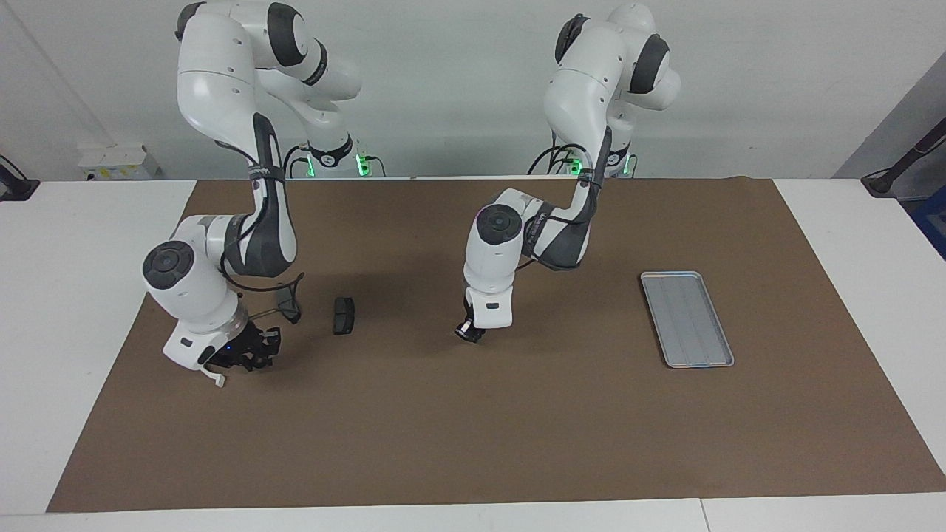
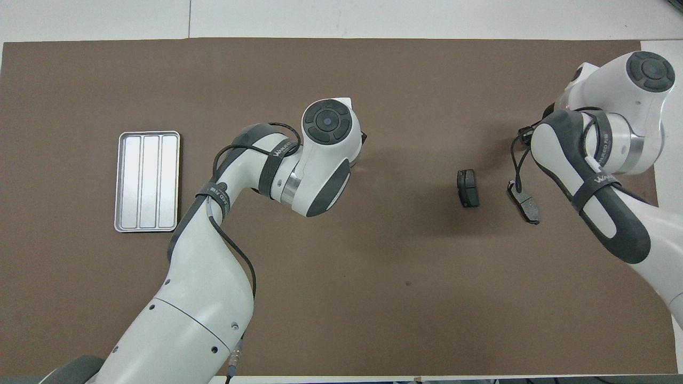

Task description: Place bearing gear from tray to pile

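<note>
Starting at the robots' end, both arms reach forward from their bases over a brown mat that covers the white table. Nearest the robots among the loose parts lies the pile, at the right arm's end of the mat. One dark grey plate lies flat just beside the right arm's wrist, with a black cable looped over it. A second dark plate lies near it, slightly farther out and toward the table's middle, apart from the first. The tray lies flat at the left arm's end, well apart from the pile, its long side running away from the robots.

The left gripper hangs low over bare mat between the pile and the tray, clenched and carrying nothing visible. The right gripper hangs low over the white bracket, of which only one end shows. Whether this gripper is clenched or released cannot be told. The bearing gear cannot be made out in either view.
</note>
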